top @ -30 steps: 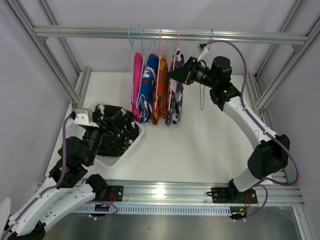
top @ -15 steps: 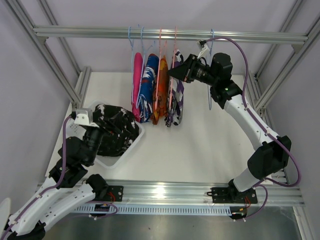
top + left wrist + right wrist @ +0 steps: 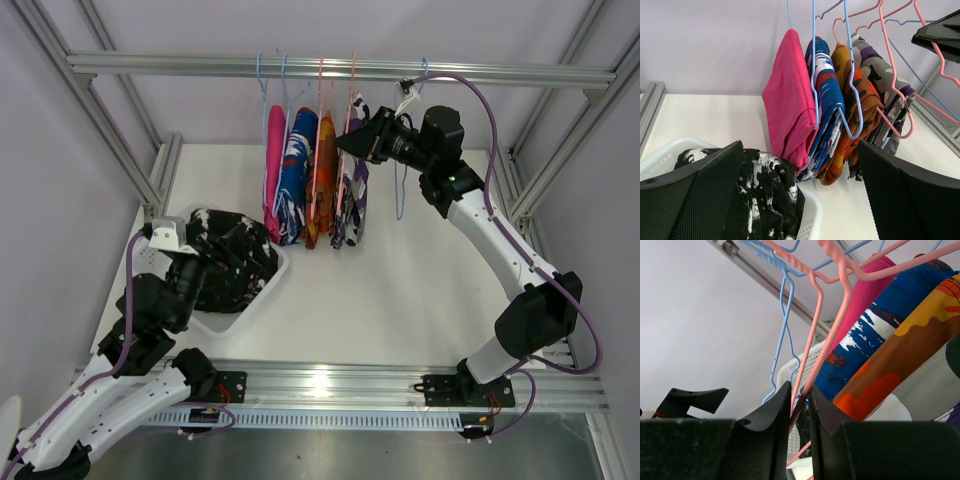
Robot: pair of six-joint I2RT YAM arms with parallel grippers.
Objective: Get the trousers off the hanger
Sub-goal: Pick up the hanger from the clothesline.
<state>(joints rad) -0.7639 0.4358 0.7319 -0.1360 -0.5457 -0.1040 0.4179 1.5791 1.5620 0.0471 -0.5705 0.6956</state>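
Observation:
Four trousers hang on hangers from the rail: pink (image 3: 274, 165), blue-white-red patterned (image 3: 297, 175), orange (image 3: 324, 180) and purple-white patterned (image 3: 352, 195). My right gripper (image 3: 350, 143) is shut on the wire of the pink hanger (image 3: 830, 335) that carries the purple-white trousers, just under the rail; the wire runs between its jaws (image 3: 800, 410). The black white-specked trousers (image 3: 232, 258) lie in the white basket (image 3: 262, 296). My left gripper (image 3: 800, 200) is open and empty over the basket, above the black trousers (image 3: 760, 195).
An empty blue hanger (image 3: 400, 190) hangs from the rail (image 3: 500, 72) right of the trousers, beside my right wrist. Frame posts stand at both sides. The white table surface (image 3: 400, 290) lies below.
My right gripper has edged slightly left at the pink hanger. The empty blue hanger has swung right and back left. The left arm has not moved.

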